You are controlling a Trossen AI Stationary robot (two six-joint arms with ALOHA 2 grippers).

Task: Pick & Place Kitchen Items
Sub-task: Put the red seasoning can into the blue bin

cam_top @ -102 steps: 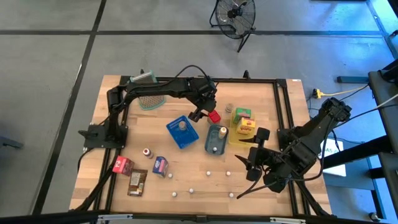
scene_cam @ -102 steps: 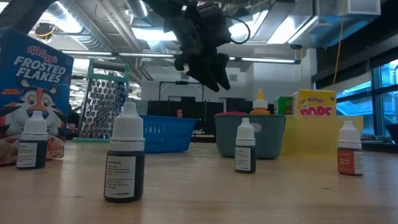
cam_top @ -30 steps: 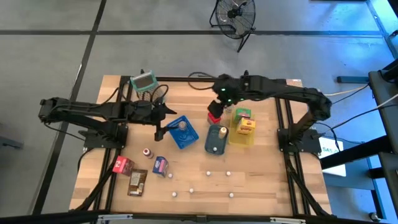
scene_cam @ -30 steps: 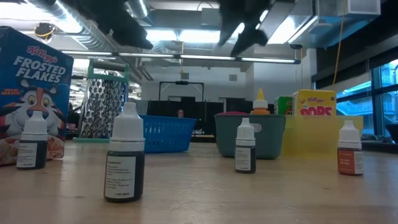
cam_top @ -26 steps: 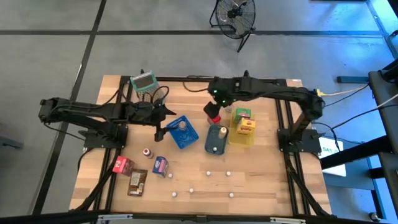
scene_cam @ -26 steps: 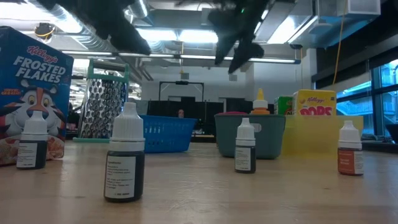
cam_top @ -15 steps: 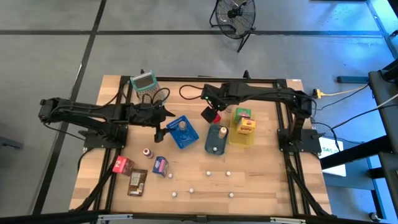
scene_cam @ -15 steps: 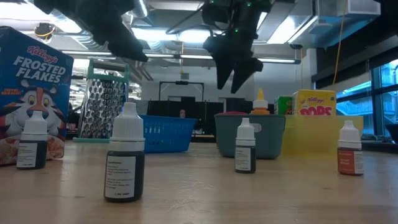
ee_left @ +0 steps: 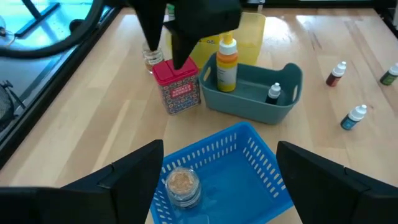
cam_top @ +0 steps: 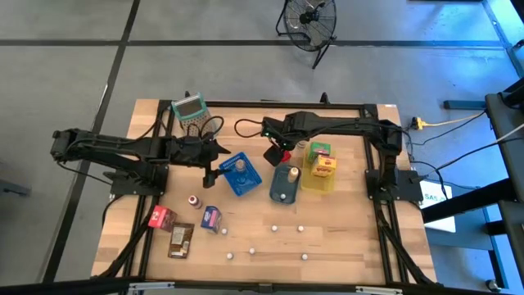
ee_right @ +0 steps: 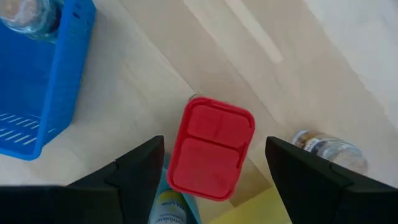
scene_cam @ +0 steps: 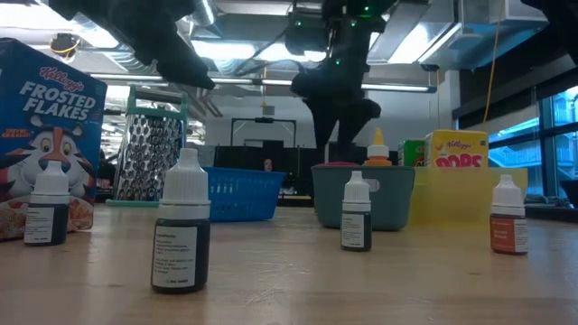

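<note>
My right gripper (ee_right: 211,163) hangs over the red tin (ee_right: 210,149), fingers spread wide to either side of it and touching nothing. The tin stands on the table beside the teal tray (ee_left: 255,102), with a small glass jar (ee_right: 326,149) near it on the far side. From above, my arm hides most of the tin. My left gripper (ee_left: 217,180) waits open over the blue basket (ee_left: 249,168), which holds a jar (ee_left: 182,185).
</note>
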